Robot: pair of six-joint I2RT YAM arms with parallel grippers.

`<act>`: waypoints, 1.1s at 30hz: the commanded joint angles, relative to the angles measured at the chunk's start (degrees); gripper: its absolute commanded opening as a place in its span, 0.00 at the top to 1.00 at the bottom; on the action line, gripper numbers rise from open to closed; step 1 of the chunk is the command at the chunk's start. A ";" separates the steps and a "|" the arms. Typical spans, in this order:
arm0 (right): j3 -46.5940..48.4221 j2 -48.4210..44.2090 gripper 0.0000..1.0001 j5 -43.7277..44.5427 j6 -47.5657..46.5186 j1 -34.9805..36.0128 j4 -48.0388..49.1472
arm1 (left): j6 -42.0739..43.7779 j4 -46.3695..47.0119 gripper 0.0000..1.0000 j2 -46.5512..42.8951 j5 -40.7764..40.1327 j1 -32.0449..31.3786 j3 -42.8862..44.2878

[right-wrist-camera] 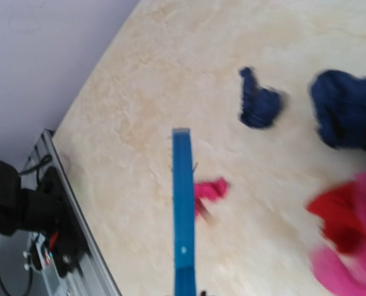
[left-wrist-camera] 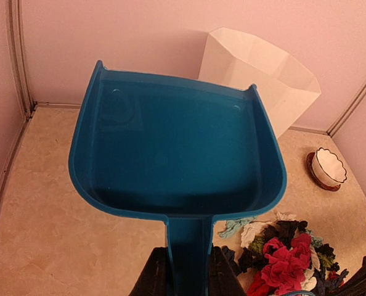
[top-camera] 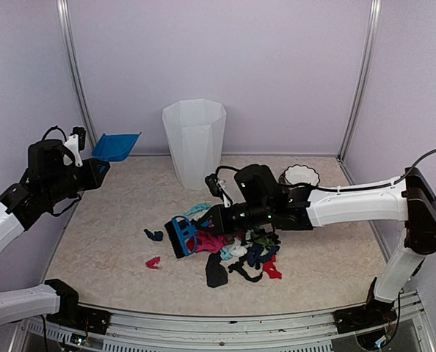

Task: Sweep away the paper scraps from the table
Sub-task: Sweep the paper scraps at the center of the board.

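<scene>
The left end effector (left-wrist-camera: 186,275) is pinching the handle of the one blue dustpan (left-wrist-camera: 177,154), with a dark finger (left-wrist-camera: 153,279) pressed to each side of the stem. It holds the pan up off the desk (top-camera: 100,242) at the far left, with its wide mouth pointing away from the arm. The right end effector (top-camera: 209,220) is clamped shut on the single blue brush (top-camera: 181,236). Its arm reaches in from the right, across the middle of the desk. The brush head sits low at the left edge of the heap, black bristles facing left, though I can't tell whether they touch the surface. The paper scraps (top-camera: 241,253) lie mostly in one loose heap near the middle of the desk, just right of the brush, a tangle of pink, red, black, dark blue, green and white. Two small strays sit apart to the left of the brush: one dark blue (top-camera: 153,235) and one pink (top-camera: 153,262), the pink one nearer to me. One larger black piece (top-camera: 216,271) lies at the near edge of the heap. The right wrist view is blurred and shows only the brush edge-on, with coloured bits around it. Behind the heap stands one tall white bin (top-camera: 194,139), and to its right is one white scalloped bowl (top-camera: 300,174), both well apart from the scraps.
</scene>
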 commanded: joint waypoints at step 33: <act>17.10 27.94 1.00 15.89 24.75 0.10 -4.99 | 0.08 0.28 1.00 0.22 -0.18 -0.10 -0.19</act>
